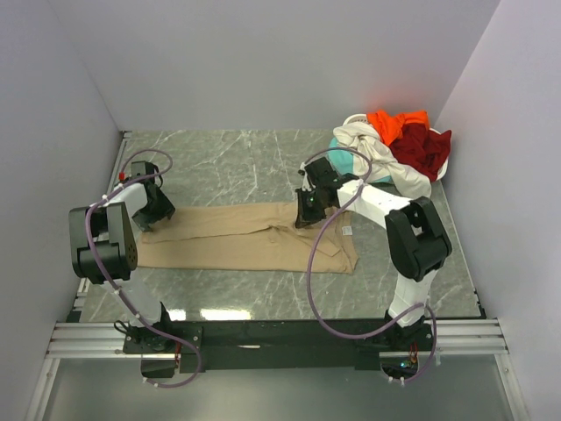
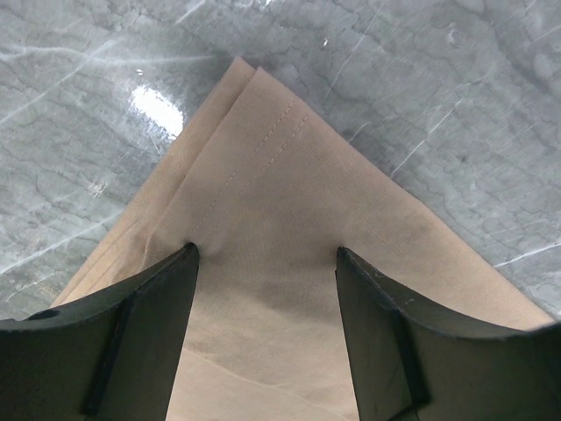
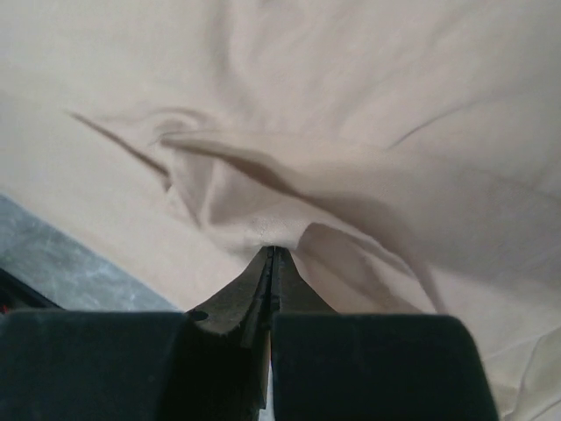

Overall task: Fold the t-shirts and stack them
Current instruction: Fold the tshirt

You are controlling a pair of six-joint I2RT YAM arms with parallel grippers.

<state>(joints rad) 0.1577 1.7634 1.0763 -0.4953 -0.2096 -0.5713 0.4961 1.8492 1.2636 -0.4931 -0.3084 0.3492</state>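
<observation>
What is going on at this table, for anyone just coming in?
Two robot arms are working on a tan t-shirt lying flat on the marble table. The right gripper is shut, pinching a fold of its cloth. The left gripper is open over the shirt's corner, gripping nothing. The other shirts lie heaped, unfolded, at the far right.

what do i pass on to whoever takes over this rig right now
Left gripper: open, poised over a corner of the large tan cloth t-shirt.
Right gripper: shut on a fold of that shirt near its right end.
The tan shirt lies as a long doubled strip on the grey marble table; its fold is unfinished.
Heaped far right, unfolded: cream-white shirt, bright orange shirt, dark red shirt, teal shirt. Nothing stacked.
</observation>
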